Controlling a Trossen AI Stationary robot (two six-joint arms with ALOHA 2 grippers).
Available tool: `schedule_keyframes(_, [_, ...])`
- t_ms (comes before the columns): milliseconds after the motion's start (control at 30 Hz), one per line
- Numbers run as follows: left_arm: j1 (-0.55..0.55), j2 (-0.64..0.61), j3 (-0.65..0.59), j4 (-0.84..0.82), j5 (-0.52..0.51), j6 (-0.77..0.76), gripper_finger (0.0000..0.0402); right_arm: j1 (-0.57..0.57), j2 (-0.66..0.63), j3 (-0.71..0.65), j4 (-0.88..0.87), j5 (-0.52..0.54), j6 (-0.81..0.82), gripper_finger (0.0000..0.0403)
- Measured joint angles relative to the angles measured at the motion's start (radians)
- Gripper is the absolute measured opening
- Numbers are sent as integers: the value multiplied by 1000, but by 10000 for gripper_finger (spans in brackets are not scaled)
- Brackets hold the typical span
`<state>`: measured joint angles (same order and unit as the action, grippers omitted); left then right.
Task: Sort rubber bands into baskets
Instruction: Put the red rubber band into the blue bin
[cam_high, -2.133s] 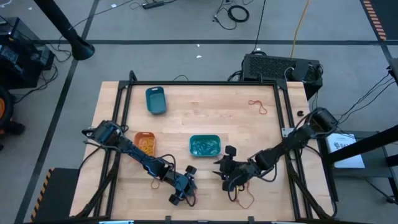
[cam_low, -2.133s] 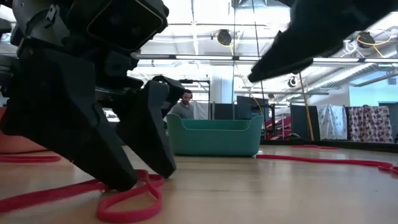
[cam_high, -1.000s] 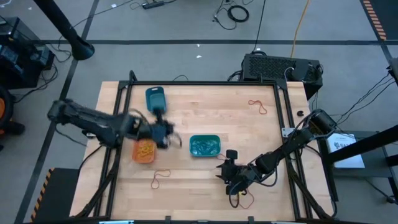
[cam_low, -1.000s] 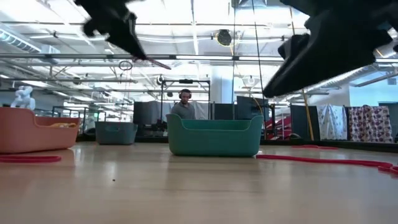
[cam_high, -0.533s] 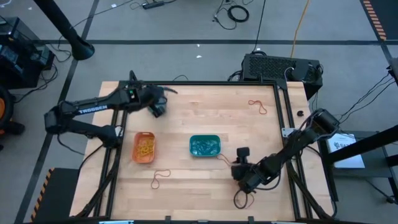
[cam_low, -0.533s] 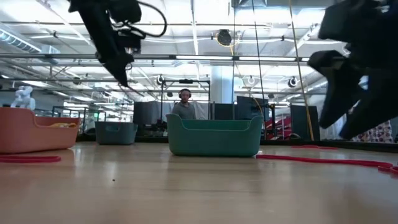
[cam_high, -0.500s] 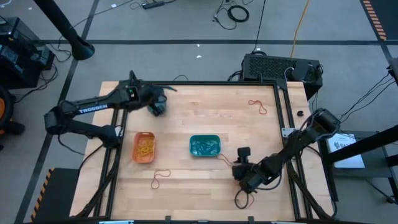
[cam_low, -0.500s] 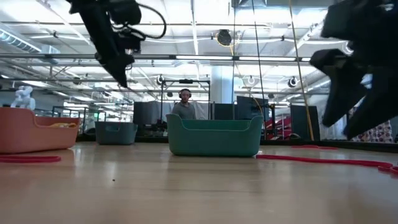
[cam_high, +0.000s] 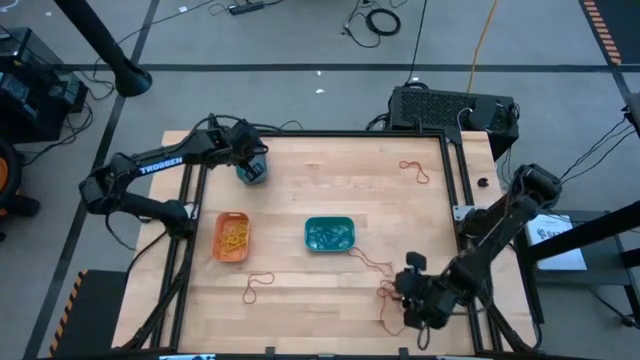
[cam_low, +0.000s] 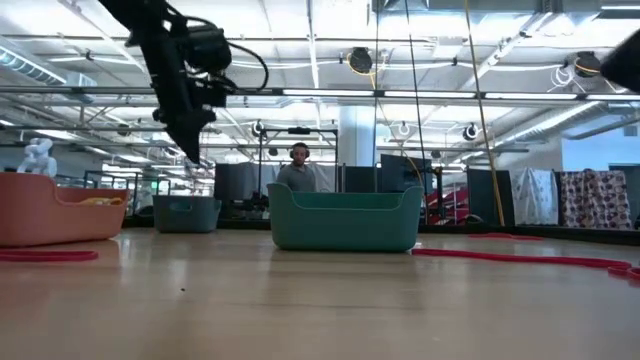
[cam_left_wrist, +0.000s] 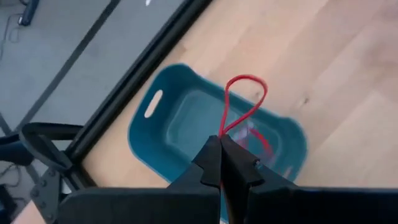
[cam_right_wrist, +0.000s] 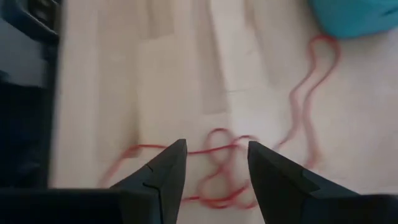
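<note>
We noted the rubber bands as thin, limp elastic loops. One red band (cam_left_wrist: 244, 102) hung from the left claw (cam_left_wrist: 222, 163), pinched at its lower end so that the free part stood up as a narrow teardrop loop. The left claw was clenched on it, both dark fingers pressed together.

This claw hung directly over the darker blue basket (cam_high: 250, 168) at the far left of the tabletop (cam_high: 330, 180). In the left wrist view the basket (cam_left_wrist: 186, 124) showed as a smooth, shallow plastic tray with rounded corners and a slot handle in one end; a blurred red streak lay inside it.

The orange basket (cam_high: 232, 237) held a heap of orange-yellow bands, the teal-green basket (cam_high: 329, 233) blue-green ones. Both were of the same rounded-rectangle plastic form, standing side by side near the middle of the pale wood-grain tabletop.

The right claw (cam_right_wrist: 213, 163) was released, its two fingers spread apart, low over a tangle of red bands (cam_right_wrist: 217, 165) at the near right of the tabletop. The strands ran crookedly from the teal-green basket's corner towards the claw; we could not tell whether the fingers touched them.

Two more red bands lay loose: one (cam_high: 257, 288) near the front, below the orange basket, and another (cam_high: 414, 171) near the far right corner, well apart from both claws.
</note>
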<state>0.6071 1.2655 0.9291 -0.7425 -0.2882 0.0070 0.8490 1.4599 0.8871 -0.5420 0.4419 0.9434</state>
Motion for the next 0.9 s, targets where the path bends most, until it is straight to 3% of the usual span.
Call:
schedule_keyframes(200, [36,65,0,-1,2,44,0,66,10,0,113,10,192,164])
schedule_keyframes(400, [64,111,0,-3,0,81,4,114,15,0,244,86,302,164])
schedule_keyframes(700, [67,124,0,41,-131,165,89,152,65,0,311,173,294,164])
schedule_keyframes(900, [66,124,0,63,-143,175,123,152,77,0,305,192,257,164])
